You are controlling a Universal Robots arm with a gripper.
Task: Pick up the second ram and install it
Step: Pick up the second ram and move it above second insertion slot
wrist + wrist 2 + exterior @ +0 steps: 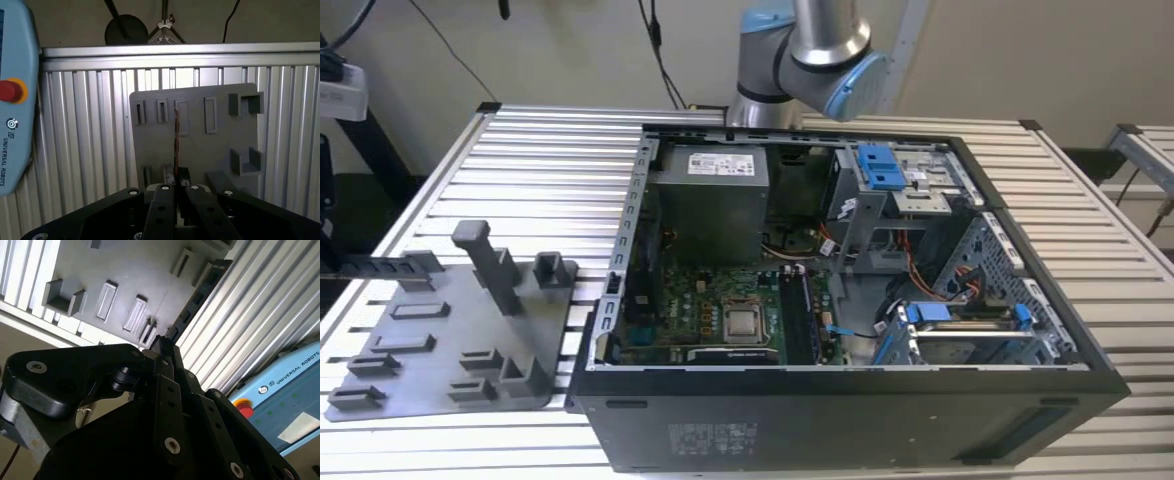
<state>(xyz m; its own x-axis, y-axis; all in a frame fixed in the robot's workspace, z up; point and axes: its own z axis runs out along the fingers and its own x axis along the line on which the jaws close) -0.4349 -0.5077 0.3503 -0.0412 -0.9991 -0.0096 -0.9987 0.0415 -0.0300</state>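
Between the fingers (161, 202), pressed onto it, the second ram (200, 294) is held by one end.

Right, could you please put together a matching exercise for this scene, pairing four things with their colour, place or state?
Things:
1. second ram
2. fixture plate
3. computer case
4. teach pendant

Descriptions:
A. pale blue, with a red button
B. open, green board exposed
C. clamped between the fingers
D. grey, lying on the slatted table

Pairs: 1-C, 2-D, 3-B, 4-A.
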